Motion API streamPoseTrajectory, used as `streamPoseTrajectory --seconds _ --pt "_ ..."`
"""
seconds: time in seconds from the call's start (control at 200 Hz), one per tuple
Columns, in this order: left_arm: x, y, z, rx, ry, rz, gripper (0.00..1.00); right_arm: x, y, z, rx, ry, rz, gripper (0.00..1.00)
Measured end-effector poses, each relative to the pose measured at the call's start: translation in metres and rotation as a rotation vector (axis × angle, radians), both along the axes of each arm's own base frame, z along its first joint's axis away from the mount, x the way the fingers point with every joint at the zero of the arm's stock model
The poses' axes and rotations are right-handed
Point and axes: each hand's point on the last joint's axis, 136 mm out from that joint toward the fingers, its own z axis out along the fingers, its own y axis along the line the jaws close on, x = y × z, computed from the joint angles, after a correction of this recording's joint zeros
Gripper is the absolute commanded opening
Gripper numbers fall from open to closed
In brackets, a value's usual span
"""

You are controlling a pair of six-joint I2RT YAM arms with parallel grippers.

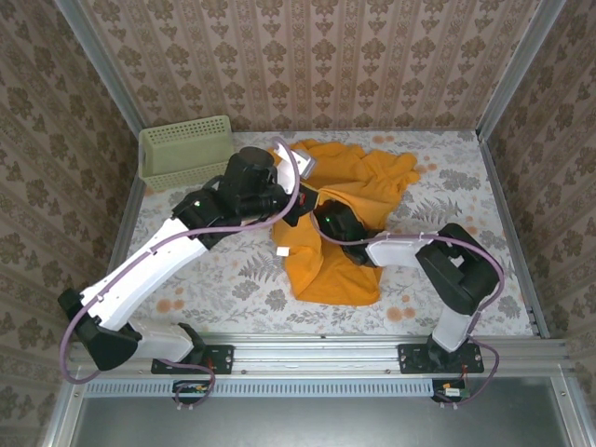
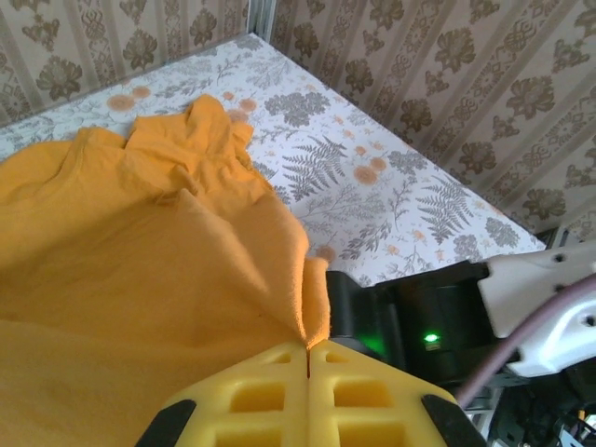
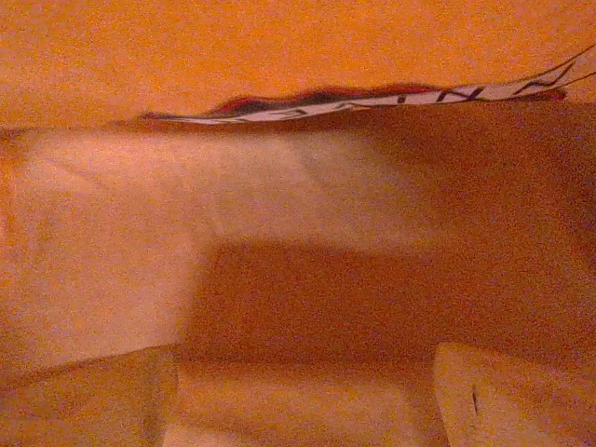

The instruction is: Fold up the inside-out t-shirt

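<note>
The inside-out t-shirt (image 1: 346, 172) lies crumpled at mid-tabletop (image 1: 447, 186). The left gripper (image 2: 308, 352), jaws pressed together, pinches a fabric edge. The right gripper (image 3: 303, 396), jaws spread, sits under orange cloth.

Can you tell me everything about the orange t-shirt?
The t-shirt is soft orange-yellow cloth, rumpled and bunched on the flowery table, not folded yet. A strip of printed lettering peeks out along one edge. The left hand pinches a fold of it; the right hand sits open under the cloth.
</note>
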Motion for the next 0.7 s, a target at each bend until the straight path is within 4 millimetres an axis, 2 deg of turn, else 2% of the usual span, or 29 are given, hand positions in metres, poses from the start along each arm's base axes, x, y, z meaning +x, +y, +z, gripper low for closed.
streamPoseTrajectory --seconds 0.185,0.29,0.335,0.365,0.38,0.555,0.7 --pt "0.002 -0.002 0.064 -0.078 -0.098 -0.008 0.0 0.028 0.0 -0.013 -0.016 0.046 -0.05 0.8" --pt "0.003 -0.003 0.085 -0.103 -0.129 -0.011 0.0 0.046 -0.003 -0.019 -0.031 0.082 -0.099 0.83" --pt "0.004 -0.005 0.088 -0.106 -0.132 -0.012 0.0 0.054 -0.003 -0.02 -0.031 0.098 -0.12 0.85" --pt "0.005 -0.007 0.088 -0.105 -0.131 -0.013 0.0 0.059 -0.004 -0.021 -0.032 0.109 -0.135 0.97" --pt "0.005 -0.008 0.088 -0.104 -0.13 -0.013 0.0 0.061 -0.004 -0.022 -0.033 0.116 -0.141 1.0" --pt "0.007 -0.021 0.077 -0.082 -0.115 -0.03 0.0 0.08 -0.012 -0.03 -0.062 0.204 -0.224 1.0" --pt "0.006 -0.029 0.085 -0.089 -0.122 -0.039 0.0 0.095 -0.016 -0.039 -0.104 0.292 -0.289 1.0"
